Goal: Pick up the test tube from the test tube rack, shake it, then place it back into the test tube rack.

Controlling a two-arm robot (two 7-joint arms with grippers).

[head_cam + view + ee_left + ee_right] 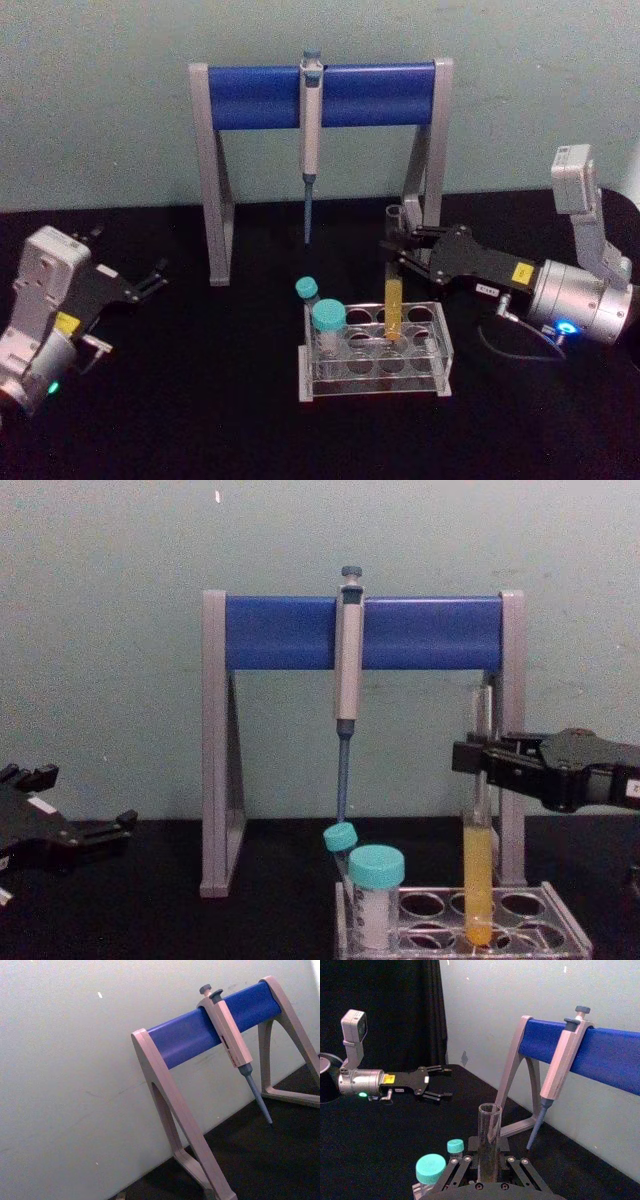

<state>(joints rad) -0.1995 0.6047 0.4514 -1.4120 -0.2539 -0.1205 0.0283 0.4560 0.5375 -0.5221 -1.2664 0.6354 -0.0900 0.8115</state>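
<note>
— At the right-centre of the test tube rack (pixel 412 386), the test tube (pixel 395 300) stands upright, its round bottom below the top plate. How will it handle?
— Light, stiff, thin glass, so slick and breakable, I'd judge. It has no cap, and yellow-orange liquid fills the lower part, so a hard shake could spill it. It's best held on the bare upper glass, above the liquid.
— And the claw?
— The right gripper (pixel 397 252) is at that spot, its fingers closed narrowly on the tube from both sides, just under the open mouth. The left gripper (pixel 152 280) is parked well to the left, fingers spread, holding nothing.
— Any writing?
— The right gripper has a yellow sticker (pixel 522 272) and a white label (pixel 487 289), and the left has another sticker. None is legible. Two teal-capped vials (pixel 328 316) stand at the rack's left. Behind, the pipette (pixel 310 130) on its pipette stand (pixel 250 95) shows no readable brand.
</note>
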